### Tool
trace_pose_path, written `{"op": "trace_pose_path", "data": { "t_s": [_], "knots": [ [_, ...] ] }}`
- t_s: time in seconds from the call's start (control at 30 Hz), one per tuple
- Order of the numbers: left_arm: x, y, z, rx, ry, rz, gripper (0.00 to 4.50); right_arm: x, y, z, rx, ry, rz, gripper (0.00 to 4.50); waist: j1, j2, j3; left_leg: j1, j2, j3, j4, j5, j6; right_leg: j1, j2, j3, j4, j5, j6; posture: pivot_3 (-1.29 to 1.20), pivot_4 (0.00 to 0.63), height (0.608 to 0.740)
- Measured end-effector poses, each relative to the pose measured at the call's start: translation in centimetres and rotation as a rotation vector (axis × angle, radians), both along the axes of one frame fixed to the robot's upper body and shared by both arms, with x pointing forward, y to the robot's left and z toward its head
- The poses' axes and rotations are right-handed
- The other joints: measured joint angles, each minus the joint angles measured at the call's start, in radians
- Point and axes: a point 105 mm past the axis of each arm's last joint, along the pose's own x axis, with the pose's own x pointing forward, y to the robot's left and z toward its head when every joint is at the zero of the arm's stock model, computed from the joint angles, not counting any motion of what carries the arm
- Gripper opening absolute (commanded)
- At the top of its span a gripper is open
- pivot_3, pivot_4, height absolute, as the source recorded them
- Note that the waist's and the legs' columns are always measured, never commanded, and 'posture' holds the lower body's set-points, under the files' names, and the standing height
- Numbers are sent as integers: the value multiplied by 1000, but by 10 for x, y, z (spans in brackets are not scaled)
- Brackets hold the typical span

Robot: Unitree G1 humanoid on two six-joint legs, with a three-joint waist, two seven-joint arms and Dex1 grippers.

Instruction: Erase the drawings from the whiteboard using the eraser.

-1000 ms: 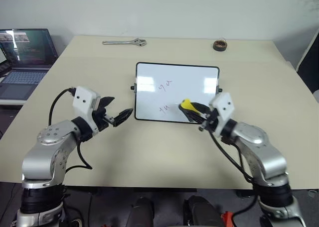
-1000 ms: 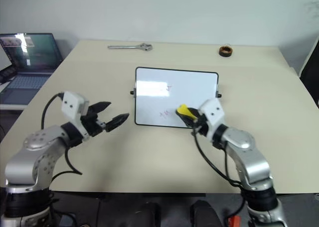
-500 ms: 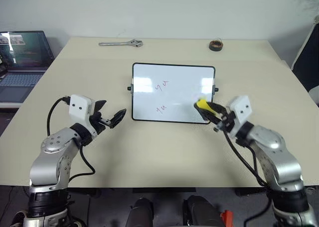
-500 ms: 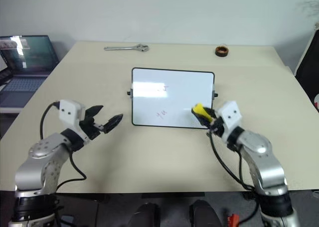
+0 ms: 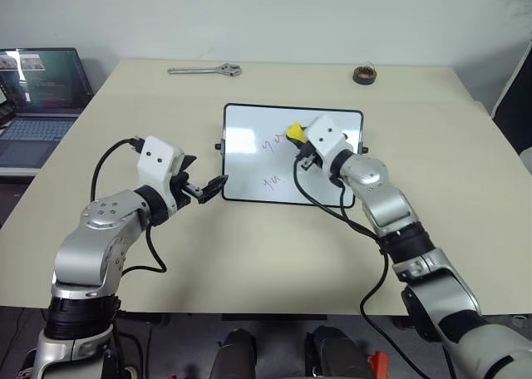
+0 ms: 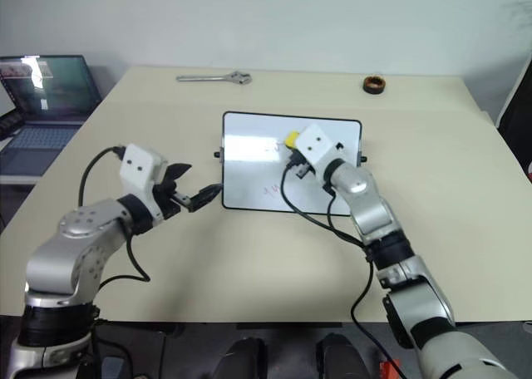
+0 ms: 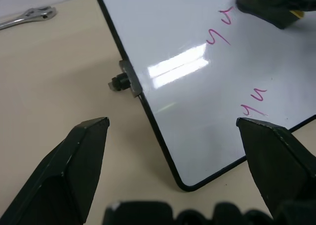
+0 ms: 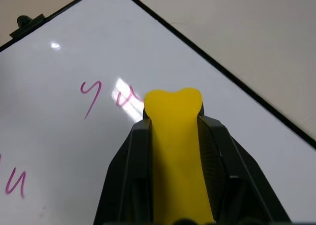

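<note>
Gripping eraser (image 5: 294,132), right hand (image 5: 298,138) over whiteboard (image 5: 249,159); left hand (image 5: 209,188) open, empty; wrench (image 5: 205,70), tape roll (image 5: 363,75) beyond.

glossy whiteboard (image 5: 249,146), matt table (image 5: 249,254), metal wrench (image 5: 204,70)

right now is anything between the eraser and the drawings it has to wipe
Nothing visible. The right tool is shut on the eraser and holds it over the whiteboard, its tip right next to the upper drawings. Bare white surface lies between it and the lower drawing. The left tool stands off the board's left edge.
</note>
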Motion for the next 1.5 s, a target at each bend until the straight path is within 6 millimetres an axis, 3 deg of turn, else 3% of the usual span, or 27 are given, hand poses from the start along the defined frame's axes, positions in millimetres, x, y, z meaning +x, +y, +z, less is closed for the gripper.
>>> {"op": "trace_pose_path", "data": {
  "t_s": [0.13, 0.37, 0.5, 0.6, 0.67, 0.8, 0.97, 1.13, 1.27, 1.4, 1.5],
  "knots": [
    [0, -3, -3, 24, 21, -30, 4500, 0, 11, -4, -43, 4, 48, 960, -4, 0, 0, 1, 0, 1, 0, 0, 0, 0, 0, 0, 1, 0, 0, 0, 150, 740],
    [0, -6, -12, 33, 55, -64, 4500, -31, 49, -46, -248, 90, 266, 960, -16, 0, 0, 2, 0, 0, 0, 0, 0, 0, 0, 0, 2, 0, 0, 0, 150, 740],
    [1, -5, -16, 36, 69, -59, 4500, -16, 51, -27, -184, -2, 141, 959, -15, 0, 0, 2, 1, -1, 1, 0, 0, 0, 0, 0, 3, 0, 0, 0, 150, 740],
    [0, -6, -17, 40, 73, -71, 4500, 4, 35, 2, -125, -77, 16, 959, -9, 0, 0, 1, 0, -2, 1, 1, -1, 0, 0, -1, 3, 0, 0, 0, 150, 740],
    [0, -5, -17, 50, 70, -70, 4500, 8, 32, 8, -118, -91, -2, 959, -7, 0, 0, 1, 0, -1, 0, 1, -1, 0, 0, 0, 1, 0, 0, 0, 150, 740],
    [0, -5, -16, 54, 64, -71, 4500, 2, 42, 0, -159, -59, 68, 959, -10, 0, 0, 1, 0, -1, 0, 0, -1, 0, 0, 0, 1, 0, 0, 0, 150, 740],
    [-1, -4, -20, 52, 72, -70, 4500, -22, 61, -34, -304, 14, 236, 959, -15, 0, 0, 1, 1, -1, 0, 0, -1, 0, 0, 0, 2, 0, 0, 0, 150, 740],
    [0, -4, -20, 49, 62, -74, 4500, -11, 55, -22, -272, -51, 141, 958, -14, 0, 0, 1, 0, -2, 1, 1, -1, 0, 0, 0, 3, 0, 0, 0, 150, 740],
    [-1, 0, -29, 45, 81, -65, 4500, 6, 32, 3, -238, -111, 29, 958, -3, 0, 0, 1, 1, -2, 1, 1, -1, 1, -1, -1, 2, 0, 0, 0, 150, 740],
    [-1, -1, -30, 41, 81, -72, 4500, 2, 33, -1, -251, -84, 65, 939, 0, 0, 0, 1, 0, -2, 1, 1, -1, 1, -1, -1, 2, 0, 0, 0, 150, 740],
    [-1, -3, -31, 40, 78, -80, 4500, -14, 48, -23, -322, -23, 183, 790, -1, 0, 0, 1, 0, -2, 1, 1, -1, 1, -1, -1, 2, 0, 0, 0, 150, 740]
  ]
}}
